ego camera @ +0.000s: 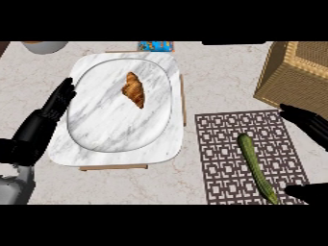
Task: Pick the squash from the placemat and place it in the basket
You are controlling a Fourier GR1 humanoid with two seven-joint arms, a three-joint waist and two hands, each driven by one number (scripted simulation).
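Far left: left hand (33, 130) is lying open beside the marble tray (67, 156), fingers straight and pointing up the view, tips just beside the tray's left edge. It is holding nothing.

Top left edge: a grey bowl (44, 46) is showing only in part.

Centre left: the tray is sitting on a wooden board (113, 167) and is carrying an oval marble plate (95, 129). A croissant (133, 90) is lying on the upper part of the plate. A small blue item (156, 45) is sitting just above the tray; cannot tell what it is.

Centre right: the patterned placemat (220, 144) is lying flat on the counter. The squash (256, 166), long and green, is lying on it, slanting from upper left to lower right.

Right: the wicker basket (294, 81) is standing above the placemat's upper right corner, well apart from the squash.

Far right: right hand (314, 126) is hanging over the placemat's right edge, spread wide, fingers above and thumb below. The thumb tip is close to the squash's lower end; contact cannot be told. It is not closing on anything.
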